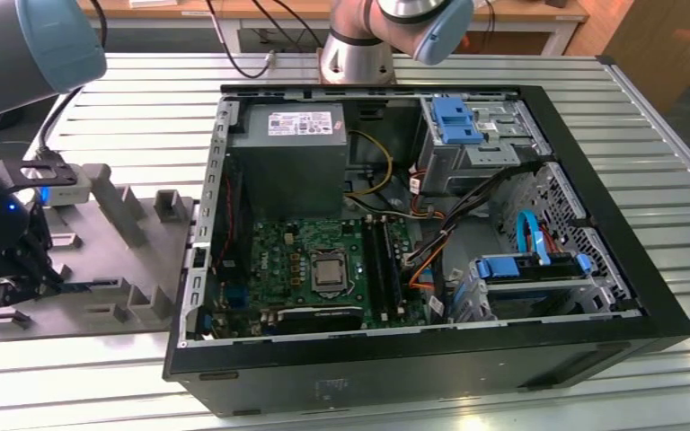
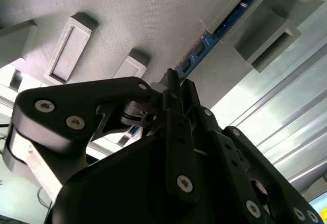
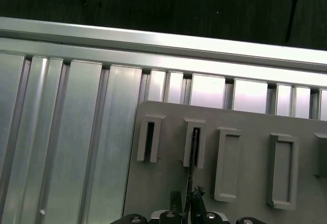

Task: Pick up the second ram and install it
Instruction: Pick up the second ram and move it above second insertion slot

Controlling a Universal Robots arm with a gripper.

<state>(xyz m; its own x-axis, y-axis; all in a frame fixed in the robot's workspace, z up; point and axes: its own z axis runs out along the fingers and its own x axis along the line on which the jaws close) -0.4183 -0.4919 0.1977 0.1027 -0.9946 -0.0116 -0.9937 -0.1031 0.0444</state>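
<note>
Tool [image 2: 171, 80] is clamped on thin blue ram stick [image 2: 218, 29], seated edgewise in grey slotted plastic holder [image 2: 153, 14]. Lift-out and installation into green motherboard [image 1: 276, 247] outstanding.

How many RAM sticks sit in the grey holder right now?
1: a blue RAM stick seated in a pocket of the grey holder, right at the gripper. Others may be hidden.
</note>
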